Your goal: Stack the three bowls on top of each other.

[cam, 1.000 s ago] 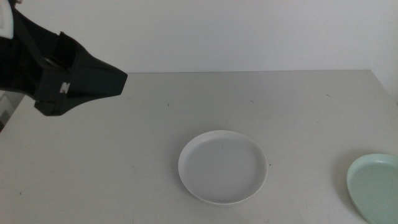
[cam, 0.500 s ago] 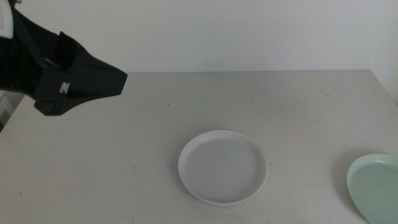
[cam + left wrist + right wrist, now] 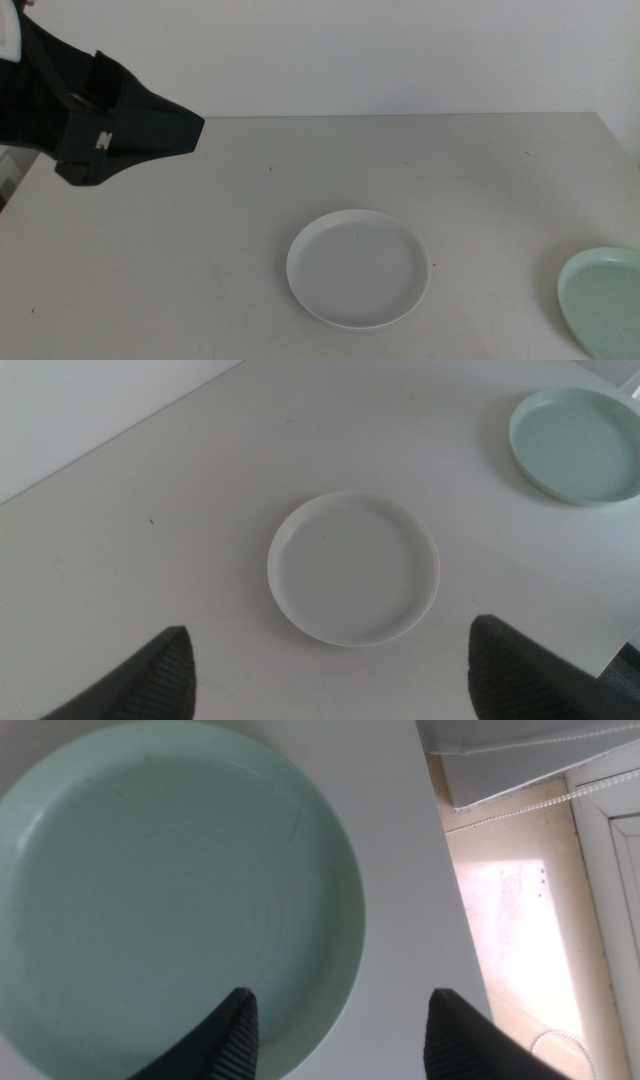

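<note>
Two bowls sit in plain sight on the pale table (image 3: 200, 250), both shallow and plate-like. At the table's left edge, toward the far corner, the left arm (image 3: 90, 120) hangs high above the surface, the largest dark shape in the middle view; its wrist camera shows the left gripper (image 3: 335, 675) with jaws spread wide apart and nothing between them, looking down on the white bowl (image 3: 353, 568). That white bowl (image 3: 359, 267) lies flat and empty near the middle of the table, somewhat toward the near edge, well apart from the arm. The mint green bowl (image 3: 603, 300) rests at the near right corner, partly cut off by the frame, close to the table's right edge and well apart from the white one. The right gripper (image 3: 340, 1030) is above this green bowl (image 3: 170, 890); its jaws stand apart, one over the bowl's inside, the other over the bare table beside the rim, not gripping it. A third, grey bowl appears in none of the views.
</note>
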Controlling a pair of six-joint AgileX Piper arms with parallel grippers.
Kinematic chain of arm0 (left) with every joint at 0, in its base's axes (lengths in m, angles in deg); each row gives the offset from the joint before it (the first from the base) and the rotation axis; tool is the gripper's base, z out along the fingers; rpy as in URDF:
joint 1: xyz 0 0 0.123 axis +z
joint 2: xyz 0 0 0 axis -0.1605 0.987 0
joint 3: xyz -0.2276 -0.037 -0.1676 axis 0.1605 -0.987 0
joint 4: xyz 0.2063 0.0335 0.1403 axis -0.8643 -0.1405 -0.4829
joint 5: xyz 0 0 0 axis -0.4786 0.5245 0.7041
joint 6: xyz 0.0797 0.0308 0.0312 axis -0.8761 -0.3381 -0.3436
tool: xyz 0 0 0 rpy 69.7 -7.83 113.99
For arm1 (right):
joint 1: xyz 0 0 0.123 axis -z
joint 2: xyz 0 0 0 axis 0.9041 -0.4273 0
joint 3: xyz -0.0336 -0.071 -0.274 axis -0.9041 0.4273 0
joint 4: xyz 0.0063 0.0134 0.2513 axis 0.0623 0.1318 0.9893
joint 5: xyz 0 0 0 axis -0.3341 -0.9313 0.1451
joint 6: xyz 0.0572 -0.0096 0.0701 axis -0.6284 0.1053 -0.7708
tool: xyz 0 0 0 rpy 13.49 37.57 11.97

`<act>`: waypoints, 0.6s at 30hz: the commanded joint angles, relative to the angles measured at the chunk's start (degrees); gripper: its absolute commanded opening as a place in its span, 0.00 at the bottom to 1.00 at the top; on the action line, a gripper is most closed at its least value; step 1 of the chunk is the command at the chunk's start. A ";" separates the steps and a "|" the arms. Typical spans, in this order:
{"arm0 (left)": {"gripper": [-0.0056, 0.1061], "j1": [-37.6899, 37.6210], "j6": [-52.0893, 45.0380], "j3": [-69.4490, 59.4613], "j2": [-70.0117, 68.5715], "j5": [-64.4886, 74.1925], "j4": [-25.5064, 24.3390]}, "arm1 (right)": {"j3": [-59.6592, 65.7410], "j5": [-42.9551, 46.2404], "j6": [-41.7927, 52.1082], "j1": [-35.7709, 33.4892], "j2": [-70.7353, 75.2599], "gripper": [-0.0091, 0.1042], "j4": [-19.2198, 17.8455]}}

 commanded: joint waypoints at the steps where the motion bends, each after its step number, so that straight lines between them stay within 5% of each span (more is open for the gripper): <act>1: 0.99 -0.26 0.12 1.45 -0.54 -3.51 1.41 | -1.93 3.40 2.54 0.49 -0.58 0.46 -1.38; 9: 0.99 -0.26 0.12 1.45 -0.54 -3.51 1.41 | -1.99 5.28 4.25 5.01 -8.85 0.46 7.68; 18: 0.99 -0.26 0.12 1.45 -0.54 -3.51 1.41 | -1.99 9.13 9.27 5.08 -13.97 0.46 7.19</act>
